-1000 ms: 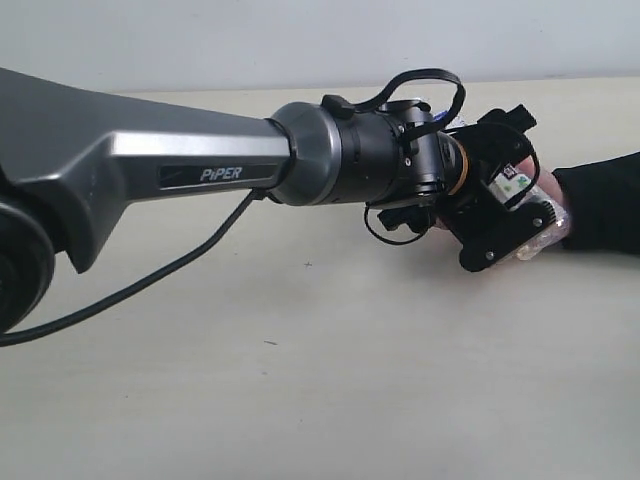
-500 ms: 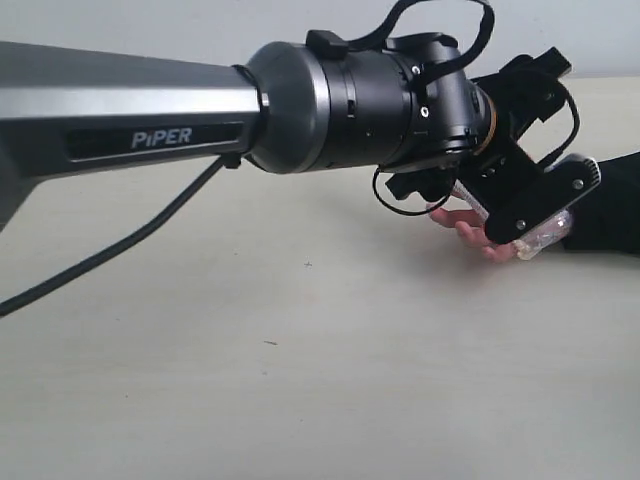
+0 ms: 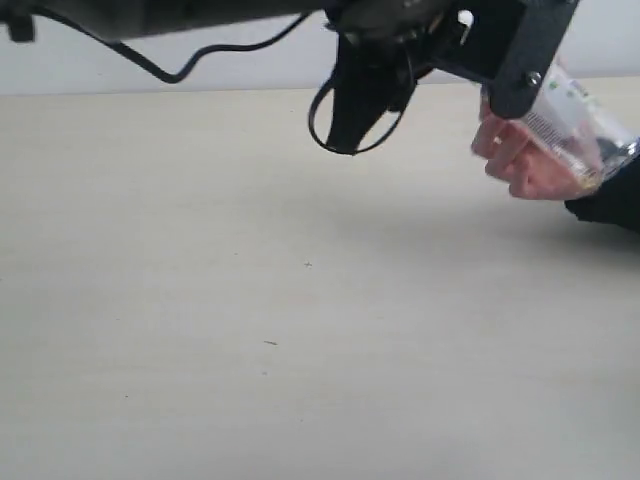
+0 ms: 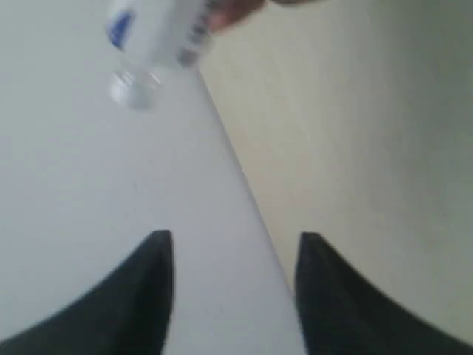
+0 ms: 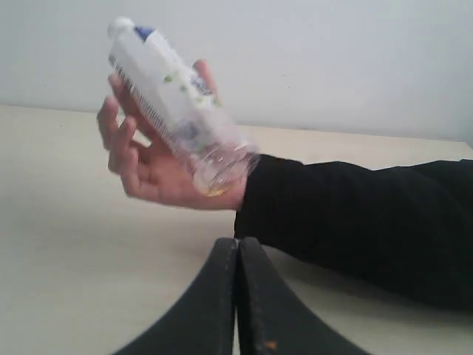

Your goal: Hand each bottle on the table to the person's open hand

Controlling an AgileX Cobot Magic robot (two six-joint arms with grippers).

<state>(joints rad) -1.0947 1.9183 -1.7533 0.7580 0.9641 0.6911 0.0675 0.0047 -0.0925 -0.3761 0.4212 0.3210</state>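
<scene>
A clear bottle (image 3: pixel 578 128) with a white-green label lies tilted in the person's open hand (image 3: pixel 525 165), held above the table (image 3: pixel 300 300). My left gripper (image 3: pixel 495 70) hangs high at the top edge, just up and left of the hand. In the left wrist view that gripper (image 4: pixel 233 237) is open and empty, with the bottle (image 4: pixel 155 37) blurred and far beyond the fingertips. My right gripper (image 5: pixel 238 240) is shut and empty; past it the hand (image 5: pixel 148 174) cradles the bottle (image 5: pixel 177 111). No other bottles are in view.
The person's black sleeve (image 3: pixel 610 200) enters from the right edge and rests low over the table; in the right wrist view the sleeve (image 5: pixel 355 214) is close in front of the shut jaws. A black cable loop (image 3: pixel 350 110) dangles under the left arm. A pale wall lies behind the table.
The left arm has risen up and back from the hand, leaving the bottle there. The bottle still rests in the person's hand, which has lifted slightly.
</scene>
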